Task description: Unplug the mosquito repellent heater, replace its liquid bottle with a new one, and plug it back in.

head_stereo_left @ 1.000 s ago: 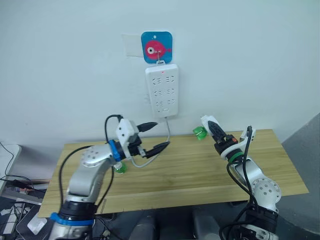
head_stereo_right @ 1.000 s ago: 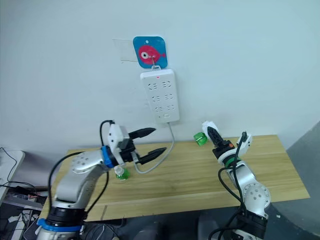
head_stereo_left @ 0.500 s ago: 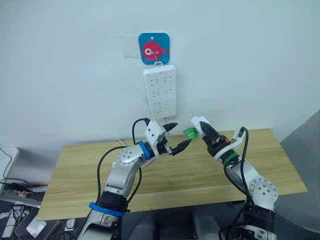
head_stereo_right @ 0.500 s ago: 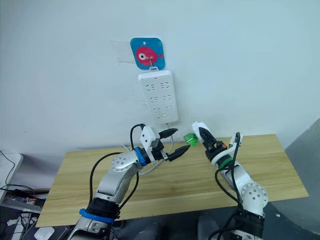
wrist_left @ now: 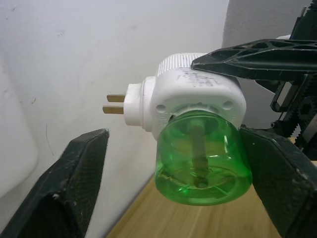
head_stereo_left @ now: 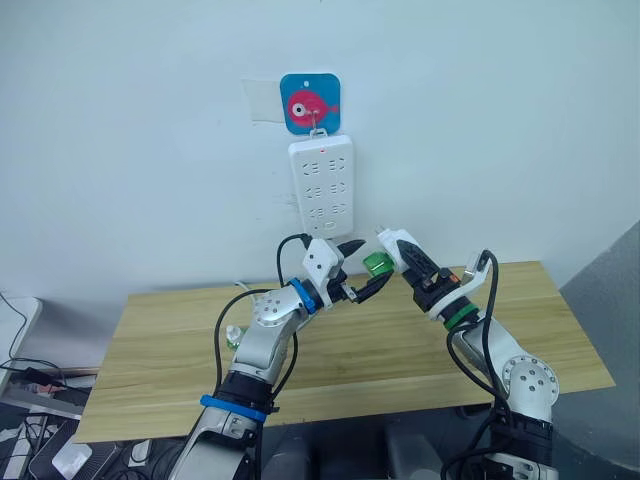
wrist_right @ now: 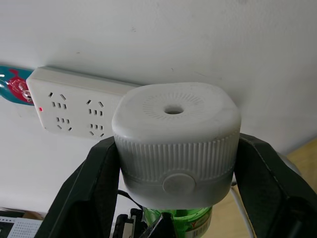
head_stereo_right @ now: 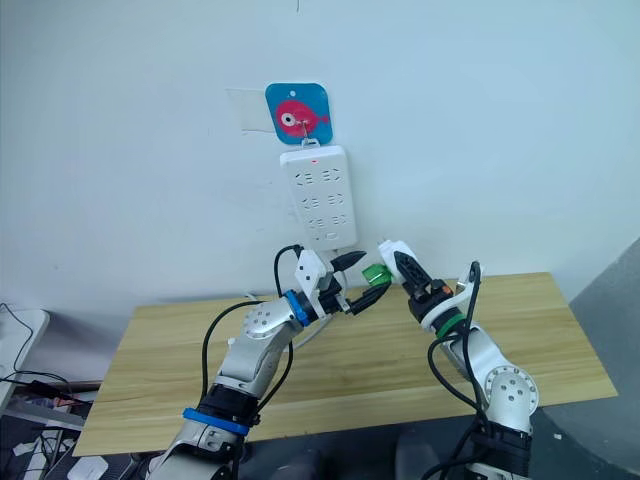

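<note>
The green bottle [wrist_left: 200, 158] under the mosquito repellent heater [head_stereo_left: 392, 247] is flanked by the spread left gripper [head_stereo_left: 358, 268]; an open gap is left only on the left side. The power strip [head_stereo_left: 324, 187] hangs just above.

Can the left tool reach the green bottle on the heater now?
Probably yes: the left tool is open with a finger on each side of the green bottle, nothing between; the right tool holds the heater.

The mosquito repellent heater [wrist_left: 195, 96] is smooth white plastic with brass-coloured metal prongs; its liquid bottle [wrist_left: 200, 158] is glossy clear green plastic. The bench [head_stereo_left: 380, 345] shows pale matt wood grain.
</note>
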Motion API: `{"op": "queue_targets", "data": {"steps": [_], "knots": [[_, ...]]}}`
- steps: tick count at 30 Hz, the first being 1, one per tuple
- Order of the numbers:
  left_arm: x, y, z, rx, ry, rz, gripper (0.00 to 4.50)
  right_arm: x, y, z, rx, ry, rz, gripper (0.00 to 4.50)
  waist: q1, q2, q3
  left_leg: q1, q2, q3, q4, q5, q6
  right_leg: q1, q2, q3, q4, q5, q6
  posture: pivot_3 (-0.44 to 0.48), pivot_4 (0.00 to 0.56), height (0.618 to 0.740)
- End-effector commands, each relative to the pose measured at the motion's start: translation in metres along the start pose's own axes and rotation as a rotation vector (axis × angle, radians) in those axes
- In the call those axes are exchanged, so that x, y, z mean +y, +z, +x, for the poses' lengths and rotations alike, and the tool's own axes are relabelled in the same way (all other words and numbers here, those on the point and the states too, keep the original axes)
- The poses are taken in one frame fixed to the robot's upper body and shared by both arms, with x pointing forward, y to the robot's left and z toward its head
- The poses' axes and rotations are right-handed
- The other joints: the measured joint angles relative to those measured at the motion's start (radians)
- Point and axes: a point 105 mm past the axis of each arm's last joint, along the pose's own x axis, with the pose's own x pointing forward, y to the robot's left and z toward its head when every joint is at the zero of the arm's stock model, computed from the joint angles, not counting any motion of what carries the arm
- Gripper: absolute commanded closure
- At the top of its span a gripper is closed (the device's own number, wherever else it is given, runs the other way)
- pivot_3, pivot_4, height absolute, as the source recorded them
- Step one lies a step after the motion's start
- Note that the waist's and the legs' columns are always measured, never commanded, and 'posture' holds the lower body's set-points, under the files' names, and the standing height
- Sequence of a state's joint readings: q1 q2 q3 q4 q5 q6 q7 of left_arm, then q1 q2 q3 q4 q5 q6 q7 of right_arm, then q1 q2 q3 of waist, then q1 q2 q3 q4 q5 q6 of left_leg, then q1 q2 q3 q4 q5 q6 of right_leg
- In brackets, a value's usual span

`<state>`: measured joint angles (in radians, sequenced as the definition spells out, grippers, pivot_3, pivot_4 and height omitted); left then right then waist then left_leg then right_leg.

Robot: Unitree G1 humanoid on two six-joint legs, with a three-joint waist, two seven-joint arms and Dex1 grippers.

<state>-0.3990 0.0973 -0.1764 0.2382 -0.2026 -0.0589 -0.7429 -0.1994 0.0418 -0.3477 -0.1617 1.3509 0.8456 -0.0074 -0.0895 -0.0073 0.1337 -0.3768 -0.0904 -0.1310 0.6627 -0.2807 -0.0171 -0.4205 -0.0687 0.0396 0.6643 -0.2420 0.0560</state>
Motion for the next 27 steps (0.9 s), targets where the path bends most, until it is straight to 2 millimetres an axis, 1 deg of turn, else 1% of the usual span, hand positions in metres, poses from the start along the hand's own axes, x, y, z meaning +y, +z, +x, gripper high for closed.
{"op": "queue_targets", "data": {"steps": [1,3,4,9,15,17,20,27], "knots": [[0.0014,0.0039,-0.0016,-0.013,0.008,0.021,1.56,0.0234,-0.0005,0.0042,0.008,0.098,-0.006,1.59,0.0,0.0,0.0,0.0,0.0,0.0,0.0,0.0,0.0,0.0,0.0,0.0,0.0,0.0,0.0,-0.133,0.096,0.74],[0.0019,0.0022,-0.0025,-0.008,0.014,0.02,2.22,0.0244,-0.0019,0.0045,0.013,0.101,-0.005,1.59,0.0,0.0,0.0,0.0,0.0,0.0,0.0,0.0,0.0,0.0,0.0,0.0,0.0,0.0,0.0,-0.133,0.097,0.74],[0.0026,0.0015,-0.0028,-0.006,0.018,0.019,2.33,0.0249,-0.0024,0.0045,0.014,0.103,-0.002,1.59,0.0,0.0,0.0,0.0,0.0,0.0,0.0,0.0,0.0,0.0,0.0,0.0,0.0,0.0,0.0,-0.133,0.096,0.74],[0.0047,0.0002,-0.0031,-0.003,0.025,0.018,2.33,0.0281,-0.0049,0.0037,0.028,0.121,-0.002,1.59,0.0,0.0,-0.001,0.0,0.0,0.0,0.0,0.0,0.0,0.0,0.0,0.0,0.0,0.0,0.0,-0.136,0.097,0.74],[0.0079,0.0,-0.0036,0.006,0.037,0.036,2.33,0.0273,-0.0068,0.0036,0.037,0.116,-0.021,1.59,0.0,0.0,-0.001,0.0,0.0,0.0,0.0,0.0,0.0,0.0,0.0,0.0,0.0,0.0,0.0,-0.14,0.097,0.74],[0.009,-0.0007,-0.0045,0.009,0.04,0.038,1.6,0.0273,-0.0082,0.0036,0.043,0.117,-0.029,1.59,-0.001,0.0,-0.001,0.0,0.0,0.0,0.0,0.0,0.0,0.0,0.001,0.0,0.0,0.0,0.0,-0.14,0.098,0.74],[0.0087,-0.0025,-0.0051,0.017,0.04,0.033,0.73,0.0276,-0.0088,0.0035,0.041,0.12,-0.021,1.59,-0.001,0.0,-0.001,0.0,0.0,0.0,0.0,0.0,0.0,0.0,0.002,0.0,0.0,0.0,0.0,-0.138,0.098,0.74],[0.0069,-0.0052,-0.0054,0.026,0.033,0.024,0.73,0.0282,-0.0081,0.0042,0.04,0.126,-0.021,1.59,-0.001,0.0,-0.001,0.0,0.0,0.0,0.0,0.0,0.0,0.0,0.003,0.0,0.0,0.0,0.0,-0.136,0.098,0.74]]}}
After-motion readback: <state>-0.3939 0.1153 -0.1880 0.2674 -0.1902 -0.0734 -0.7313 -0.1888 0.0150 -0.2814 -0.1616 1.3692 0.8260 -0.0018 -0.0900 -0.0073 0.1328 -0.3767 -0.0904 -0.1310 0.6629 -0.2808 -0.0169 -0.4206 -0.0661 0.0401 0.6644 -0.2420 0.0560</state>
